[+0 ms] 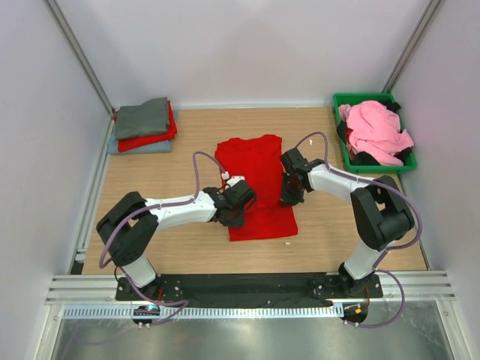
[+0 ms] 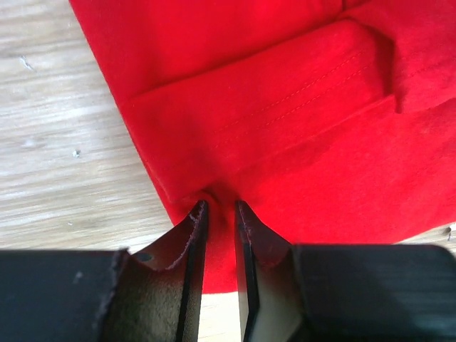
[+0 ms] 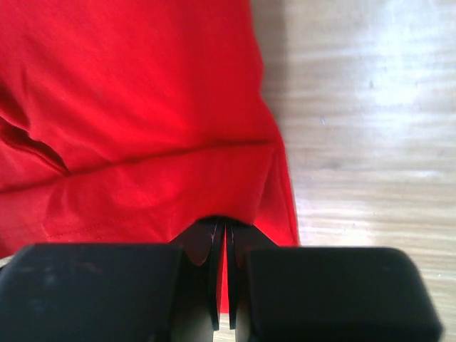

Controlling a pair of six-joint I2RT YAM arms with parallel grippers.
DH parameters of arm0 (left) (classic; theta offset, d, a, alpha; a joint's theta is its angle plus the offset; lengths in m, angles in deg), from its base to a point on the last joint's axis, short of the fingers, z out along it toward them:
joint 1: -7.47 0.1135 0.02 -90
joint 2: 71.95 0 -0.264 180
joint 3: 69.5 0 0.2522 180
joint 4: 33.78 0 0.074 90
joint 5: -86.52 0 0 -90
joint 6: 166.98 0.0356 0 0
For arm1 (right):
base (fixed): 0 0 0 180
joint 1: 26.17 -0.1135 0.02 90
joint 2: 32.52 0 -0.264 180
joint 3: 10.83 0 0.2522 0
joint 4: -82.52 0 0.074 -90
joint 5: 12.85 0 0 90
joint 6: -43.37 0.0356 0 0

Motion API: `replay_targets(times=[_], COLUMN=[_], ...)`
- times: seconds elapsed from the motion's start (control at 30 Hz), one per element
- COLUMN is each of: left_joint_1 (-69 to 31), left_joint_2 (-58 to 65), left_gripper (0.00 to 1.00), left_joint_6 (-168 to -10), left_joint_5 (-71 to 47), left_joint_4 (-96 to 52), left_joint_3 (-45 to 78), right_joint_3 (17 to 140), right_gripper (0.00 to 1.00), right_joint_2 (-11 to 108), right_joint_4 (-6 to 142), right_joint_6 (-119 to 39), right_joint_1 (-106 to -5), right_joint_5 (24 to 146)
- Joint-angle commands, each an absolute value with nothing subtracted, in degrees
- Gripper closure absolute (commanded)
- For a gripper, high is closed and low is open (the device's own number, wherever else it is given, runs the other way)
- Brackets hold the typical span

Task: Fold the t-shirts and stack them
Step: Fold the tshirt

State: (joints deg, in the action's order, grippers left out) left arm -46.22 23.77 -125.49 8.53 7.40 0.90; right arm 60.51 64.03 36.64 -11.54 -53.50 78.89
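Observation:
A large bright red t-shirt [image 1: 259, 180] lies spread lengthwise in the middle of the wooden table, its sides folded in. My left gripper [image 1: 238, 204] is at the shirt's left edge, slightly open over the red cloth [image 2: 285, 107]. Opposite it, at the right edge, my right gripper [image 1: 291, 193] has its jaws nearly together, with a thin fold of the red t-shirt [image 3: 128, 107] caught between them. In the wrist views the left gripper [image 2: 219, 208] and right gripper [image 3: 225, 225] both sit low over the table.
At the back left is a stack of folded t-shirts: grey [image 1: 142, 116] on top, red [image 1: 154, 139] under it, blue-grey [image 1: 139, 148] at the bottom. A green bin [image 1: 360, 97] at the back right holds a pink t-shirt [image 1: 375, 127] and dark cloth [image 1: 365, 157].

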Motion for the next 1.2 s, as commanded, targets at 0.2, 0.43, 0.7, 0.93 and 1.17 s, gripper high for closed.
replay_targets(times=[0.2,0.43,0.7,0.93,1.17], left_joint_1=[-45.79,-45.79,-45.79,-45.79,-45.79], left_joint_2=[21.75,18.67,15.25,11.12,7.33], left_gripper=[0.75,0.69,0.63,0.35,0.36], left_joint_6=[-123.56,-123.29,-123.12,-124.96,-129.44], left_joint_5=[11.90,13.57,15.24,11.73,5.14], left_joint_4=[12.50,15.84,18.83,15.06,2.86], left_joint_3=[2.62,1.65,1.39,-2.73,-12.40], right_joint_3=[68.74,81.31,90.82,76.78,50.79], right_gripper=[0.92,0.92,0.68,0.23,0.22], right_joint_2=[69.24,75.83,76.82,61.19,43.43], right_joint_4=[36.07,31.24,25.52,27.35,34.13], right_joint_6=[-14.63,-16.39,-17.71,-16.84,-12.45], right_joint_1=[-53.85,-52.97,-51.57,-50.95,-51.04], right_joint_5=[75.31,74.08,71.09,69.59,81.02])
